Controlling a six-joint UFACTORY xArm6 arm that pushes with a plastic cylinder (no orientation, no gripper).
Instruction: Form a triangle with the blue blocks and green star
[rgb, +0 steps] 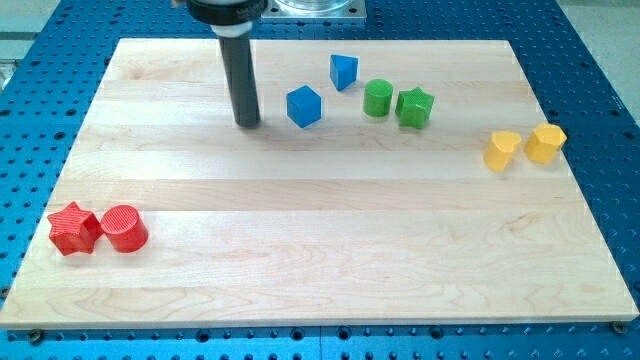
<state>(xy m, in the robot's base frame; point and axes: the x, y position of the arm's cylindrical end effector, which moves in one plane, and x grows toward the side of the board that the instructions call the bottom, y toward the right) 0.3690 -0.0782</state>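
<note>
**Eight blocks on the board, rod down beside the blue pair**

Far to the lower left of my tip (247, 124), well apart from it, two red blocks sit touching near the wooden board's (320, 290) left edge: one red star (73, 228) and, on its right, one red cylinder (124, 227). The tip itself is a single dark rod with nothing to spread or pinch; its lower end stands on the board toward the view's top, holding nothing and touching no block. Just to its right lies the first of two blue blocks, a blue cube (304, 106), near but apart from the rod. Farther right and slightly higher sits the second, a blue angular block (344, 71). Beyond it come two green pieces side by side: one green cylinder (377, 98), then the single green star (414, 107), just beside it. Well off to the tip's right, near the board's right edge, are two yellow blocks (502, 150) (546, 143), close together, their shapes hard to make out.
</note>
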